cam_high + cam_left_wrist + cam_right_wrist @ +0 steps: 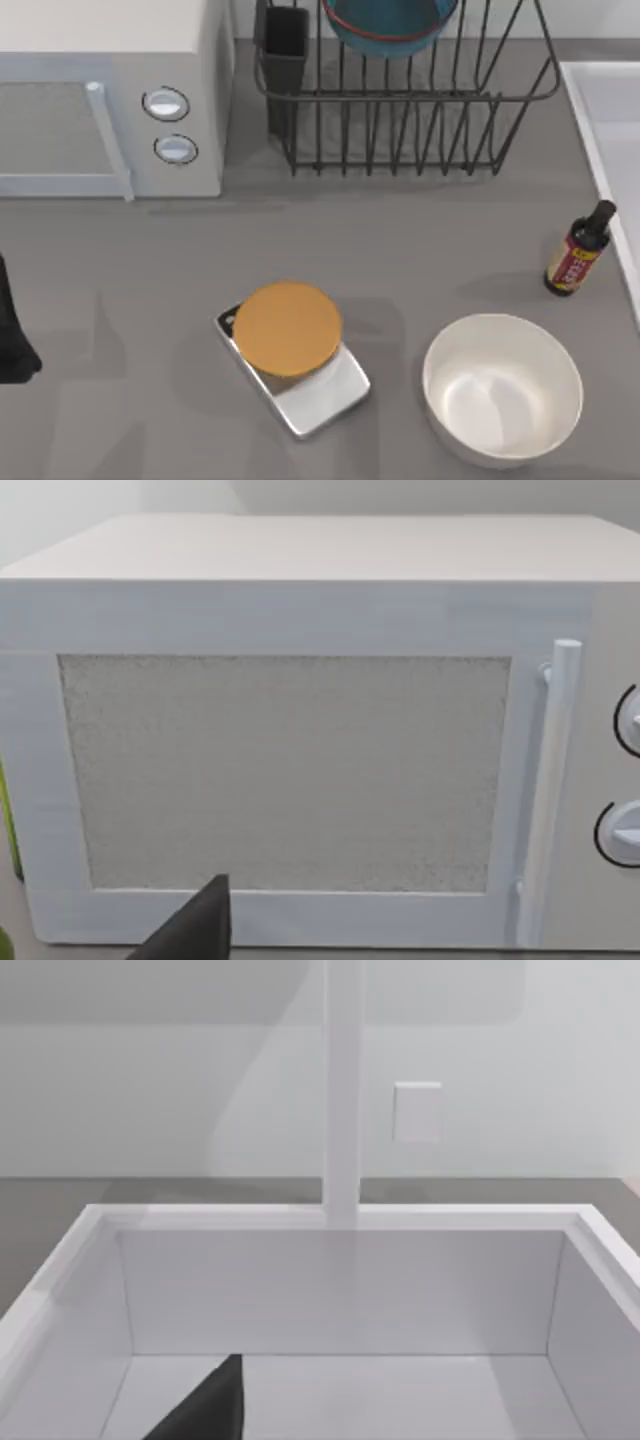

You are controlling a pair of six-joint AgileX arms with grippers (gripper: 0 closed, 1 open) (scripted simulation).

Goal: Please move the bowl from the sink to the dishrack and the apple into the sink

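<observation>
Top view shows the bowl (388,25) resting in the dishrack (420,110) behind the white bowl (502,388), near the microwave (110,95). Left arm (12,330) sits at the table's left edge. Right wrist view looks into the sink (330,1290); whether either pincer is apart or together cannot be told.
</observation>
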